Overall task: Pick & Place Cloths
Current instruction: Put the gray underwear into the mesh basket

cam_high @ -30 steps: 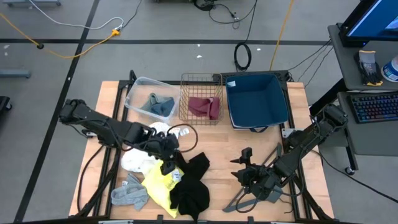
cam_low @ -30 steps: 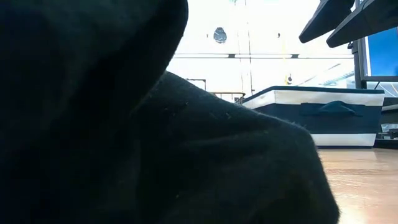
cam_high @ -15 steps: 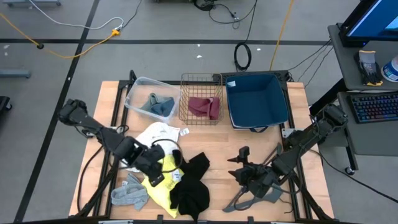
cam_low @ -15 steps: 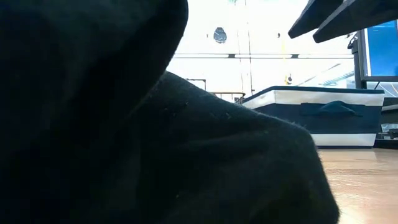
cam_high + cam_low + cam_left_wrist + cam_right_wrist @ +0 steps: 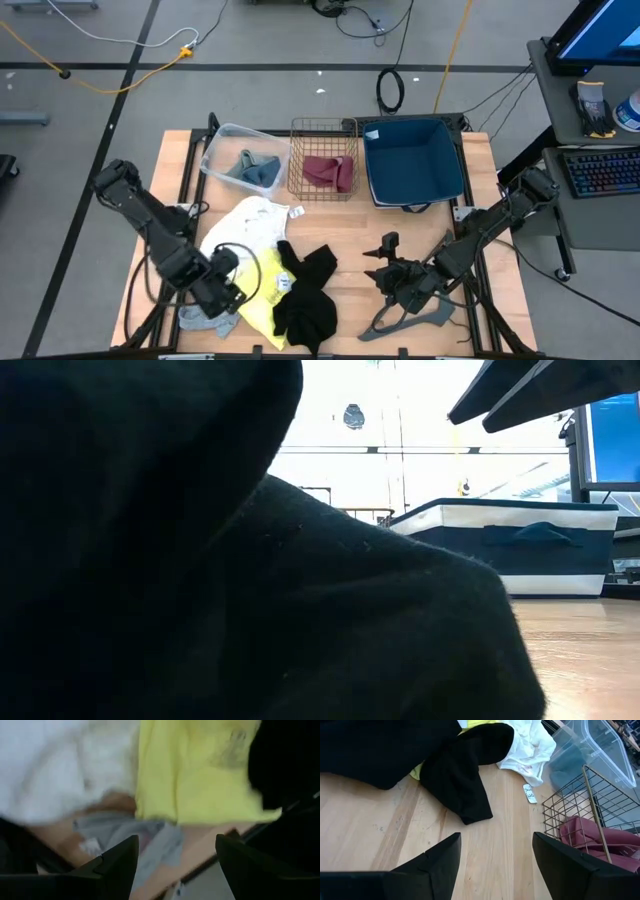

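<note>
At the table's near left, my left gripper (image 5: 226, 294) hangs open and points down over the grey cloth (image 5: 150, 842), which lies flat on the wood (image 5: 203, 318); its fingers are high above it. Beside the grey cloth lie the yellow cloth (image 5: 262, 292), the large white cloth (image 5: 250, 225) and a heap of black cloth (image 5: 308, 300). A teal-blue cloth (image 5: 256, 168) sits in the clear bin, and a maroon cloth (image 5: 328, 172) in the wire basket. My right gripper (image 5: 384, 264) waits open above bare wood (image 5: 495, 865) at the near right.
The clear bin (image 5: 222, 140), the wire basket (image 5: 322, 130) and the blue bin (image 5: 415, 160) stand in a row along the far edge. A grey clothes hanger (image 5: 405, 318) lies under my right arm. Black cloth (image 5: 200, 580) fills most of the low view.
My left gripper has swung from over the white and yellow cloths toward the table's near left corner, rolling its wrist as it went, and now hangs over the grey cloth. The white cloth, which the arm partly covered before, is now less covered.
</note>
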Robot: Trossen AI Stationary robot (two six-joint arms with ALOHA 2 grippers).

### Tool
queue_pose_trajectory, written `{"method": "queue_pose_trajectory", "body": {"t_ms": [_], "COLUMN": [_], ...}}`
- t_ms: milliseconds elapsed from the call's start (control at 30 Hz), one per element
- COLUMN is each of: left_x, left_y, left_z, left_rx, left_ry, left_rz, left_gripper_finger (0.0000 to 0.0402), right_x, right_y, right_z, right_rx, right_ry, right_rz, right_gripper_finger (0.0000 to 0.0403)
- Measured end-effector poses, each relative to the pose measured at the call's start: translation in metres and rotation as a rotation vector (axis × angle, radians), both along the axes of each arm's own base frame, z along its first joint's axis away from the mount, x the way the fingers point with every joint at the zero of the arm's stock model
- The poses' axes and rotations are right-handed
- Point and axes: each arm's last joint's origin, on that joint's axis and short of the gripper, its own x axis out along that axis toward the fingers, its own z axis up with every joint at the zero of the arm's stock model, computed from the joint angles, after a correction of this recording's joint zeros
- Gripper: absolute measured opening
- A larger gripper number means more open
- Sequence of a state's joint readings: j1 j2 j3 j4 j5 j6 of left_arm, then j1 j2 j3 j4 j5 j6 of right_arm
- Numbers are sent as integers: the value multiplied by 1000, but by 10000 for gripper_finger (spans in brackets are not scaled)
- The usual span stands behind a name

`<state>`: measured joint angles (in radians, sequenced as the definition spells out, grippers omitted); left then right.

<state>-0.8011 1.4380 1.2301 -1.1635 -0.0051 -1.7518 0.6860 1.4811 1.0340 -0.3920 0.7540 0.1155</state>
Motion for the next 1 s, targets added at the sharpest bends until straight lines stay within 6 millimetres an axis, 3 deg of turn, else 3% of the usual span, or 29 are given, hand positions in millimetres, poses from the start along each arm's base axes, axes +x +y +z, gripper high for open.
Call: {"method": "queue_pose_trajectory", "body": {"t_ms": [167, 500, 1000], "left_x": [-14, -23, -25], "left_y": [-20, -52, -74], "left_z": [-5, -40, -80], "left_rx": [-14, 96, 221], "left_ry": [27, 109, 183], "left_rz": [37, -52, -121], "left_gripper_finger": [269, 269, 269], "right_x": [0, 5, 6], "right_y": [0, 4, 5], "right_z": [0, 5, 7], "right_rx": [4, -2, 16], "right_ry": [-5, -51, -75], "right_rz": [1, 41, 42], "right_gripper_finger": [238, 238, 238]}}
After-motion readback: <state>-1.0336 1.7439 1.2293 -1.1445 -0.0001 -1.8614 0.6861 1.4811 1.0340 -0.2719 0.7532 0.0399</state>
